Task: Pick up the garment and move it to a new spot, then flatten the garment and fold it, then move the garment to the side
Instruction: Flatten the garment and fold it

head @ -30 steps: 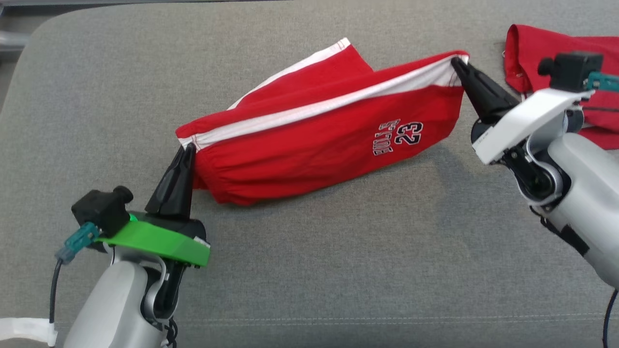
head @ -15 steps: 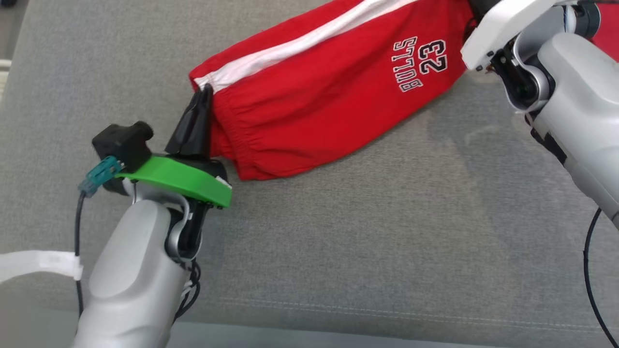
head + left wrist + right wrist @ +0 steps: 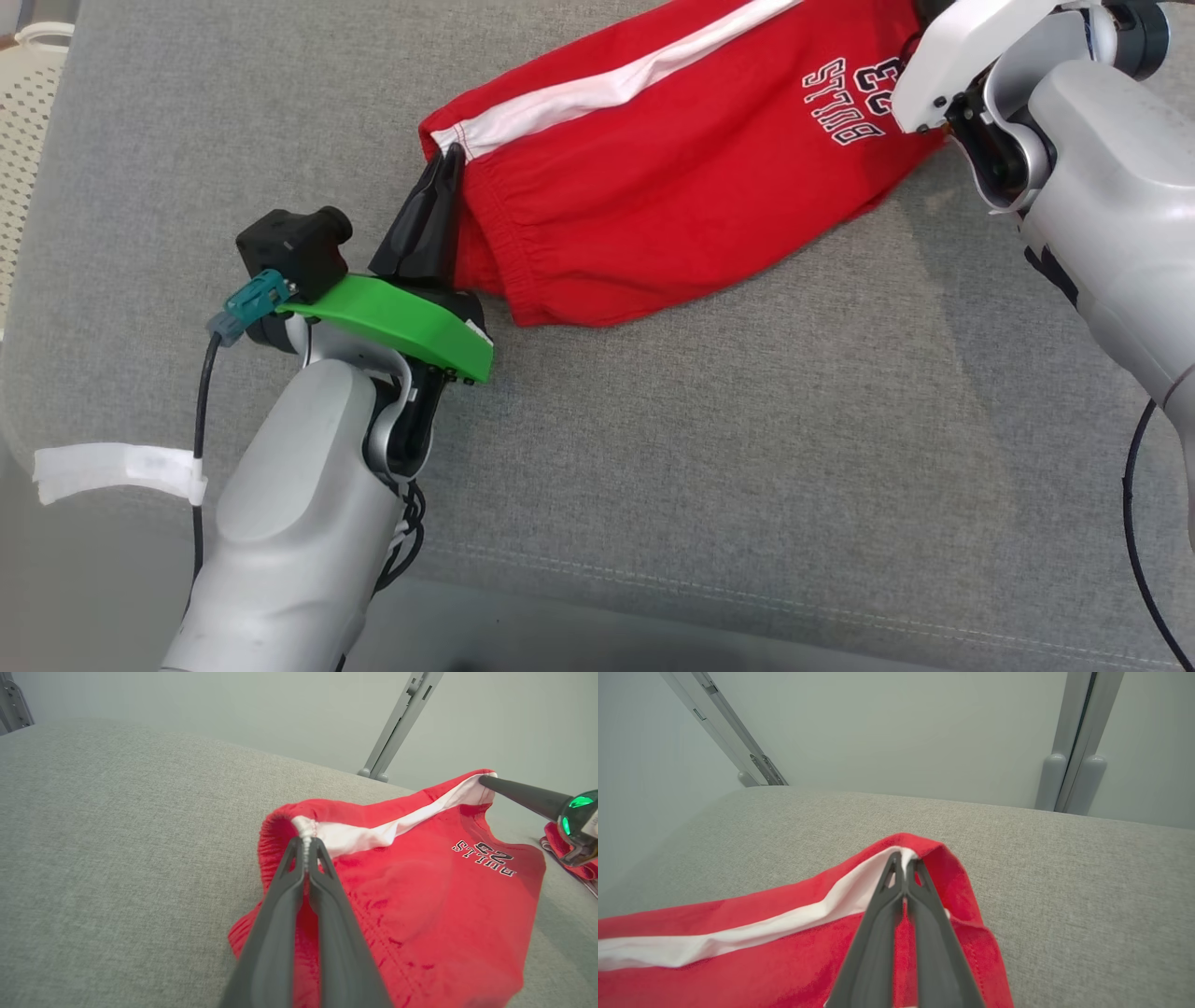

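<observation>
Grey cushion (image 3: 747, 467) bears red shorts (image 3: 653, 187) (marked 23), left gripper (image 3: 306, 842) and right gripper (image 3: 903, 858) each clamping an end.

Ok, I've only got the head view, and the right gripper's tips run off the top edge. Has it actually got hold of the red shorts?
Observer: Yes. The right wrist view shows the right gripper shut on the white stripe at a corner of the red shorts.
Operator: And is anything lying past that arm?
Observer: In the left wrist view a second red garment lies on the grey cushion, close by that gripper.
Operator: What's behind the cushion?
Observer: A pale wall, with grey metal posts standing against it.
</observation>
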You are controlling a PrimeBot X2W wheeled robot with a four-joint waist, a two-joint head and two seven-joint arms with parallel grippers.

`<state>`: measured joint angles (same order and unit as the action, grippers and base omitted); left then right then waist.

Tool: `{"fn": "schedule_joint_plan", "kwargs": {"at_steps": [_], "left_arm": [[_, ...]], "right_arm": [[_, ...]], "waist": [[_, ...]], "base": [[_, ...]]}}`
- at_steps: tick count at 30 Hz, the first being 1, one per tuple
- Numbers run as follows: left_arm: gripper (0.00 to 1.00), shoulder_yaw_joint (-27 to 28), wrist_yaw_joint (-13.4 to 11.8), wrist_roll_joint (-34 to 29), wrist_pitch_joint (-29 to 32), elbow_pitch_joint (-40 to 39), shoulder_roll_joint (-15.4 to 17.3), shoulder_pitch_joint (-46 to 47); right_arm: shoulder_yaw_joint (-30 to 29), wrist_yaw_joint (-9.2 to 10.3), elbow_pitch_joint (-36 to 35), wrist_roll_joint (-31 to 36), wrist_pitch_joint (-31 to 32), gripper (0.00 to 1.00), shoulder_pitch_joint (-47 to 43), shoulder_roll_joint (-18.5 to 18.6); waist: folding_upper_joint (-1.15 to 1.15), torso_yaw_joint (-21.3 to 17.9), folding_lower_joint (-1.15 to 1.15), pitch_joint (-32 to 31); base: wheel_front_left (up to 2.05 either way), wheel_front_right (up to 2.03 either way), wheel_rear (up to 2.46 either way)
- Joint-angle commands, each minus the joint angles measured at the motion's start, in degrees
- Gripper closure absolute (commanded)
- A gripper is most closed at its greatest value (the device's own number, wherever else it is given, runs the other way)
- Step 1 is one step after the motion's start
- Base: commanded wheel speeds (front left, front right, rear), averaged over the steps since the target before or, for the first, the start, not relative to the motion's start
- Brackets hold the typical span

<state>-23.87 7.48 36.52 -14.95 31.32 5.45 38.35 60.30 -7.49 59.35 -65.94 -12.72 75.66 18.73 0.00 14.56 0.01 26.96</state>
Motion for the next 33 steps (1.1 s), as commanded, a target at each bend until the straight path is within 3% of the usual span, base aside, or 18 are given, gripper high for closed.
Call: {"fn": "schedule_joint_plan", "kwargs": {"at_steps": [1,9,10,11,12,13,14,24,33], "left_arm": [[1.0,-0.1,-0.04,0.44,-0.18,0.25,-0.31,1.03],[1.0,-0.36,-0.04,0.38,-0.18,1.15,-0.84,1.81],[1.0,-0.32,-0.04,0.34,-0.18,1.24,-0.88,1.83],[0.72,-0.06,-0.04,0.13,-0.18,1.3,-0.9,1.85],[0.33,0.25,-0.04,-0.15,-0.18,1.37,-0.9,1.83],[0.33,0.25,-0.04,-0.15,-0.18,1.37,-0.9,1.83],[0.0,0.53,-0.04,-0.37,-0.18,1.41,-0.95,1.74],[0.0,4.99,-0.04,-4.53,-0.19,-0.44,-0.66,-2.02],[0.0,13.17,-0.04,-15.68,-0.18,-9.22,-1.46,-8.63]], "right_arm": [[0.35,0.01,0.76,-0.2,-0.75,1.0,1.24,-0.03],[1.54,0.01,2.73,-0.71,-1.93,0.98,2.33,-0.57],[1.64,0.01,2.9,-0.84,-2.04,0.59,2.35,-0.62],[1.77,0.01,3.05,-1.12,-2.04,0.0,2.19,-0.74],[2.0,0.01,3.1,-1.22,-2.08,0.0,1.98,-0.89],[2.0,0.01,3.1,-1.22,-2.08,0.0,1.98,-0.89],[2.17,0.01,3.05,-1.39,-2.14,0.0,1.9,-0.93],[4.39,0.01,0.13,-2.63,-2.49,0.0,-0.72,1.4],[3.66,0.01,-3.59,2.29,-2.55,0.0,-4.19,4.63]], "waist": [[0.0,0.36,-0.01,0.64],[0.0,0.19,-0.01,1.19],[0.0,0.16,-0.01,1.16],[0.0,0.14,-0.01,1.11],[0.0,0.1,-0.01,1.04],[0.0,0.1,-0.01,1.04],[0.0,0.05,-0.01,0.95],[0.0,-1.04,-0.01,-1.61],[0.0,-2.29,-0.01,-4.19]], "base": [[0.0,0.0,0.0],[0.0,0.0,0.0],[0.0,0.0,0.0],[0.0,0.0,0.0],[0.0,0.0,0.0],[0.0,0.0,0.0],[0.0,0.0,0.0],[0.0,0.0,0.0],[0.0,0.0,0.0]]}}
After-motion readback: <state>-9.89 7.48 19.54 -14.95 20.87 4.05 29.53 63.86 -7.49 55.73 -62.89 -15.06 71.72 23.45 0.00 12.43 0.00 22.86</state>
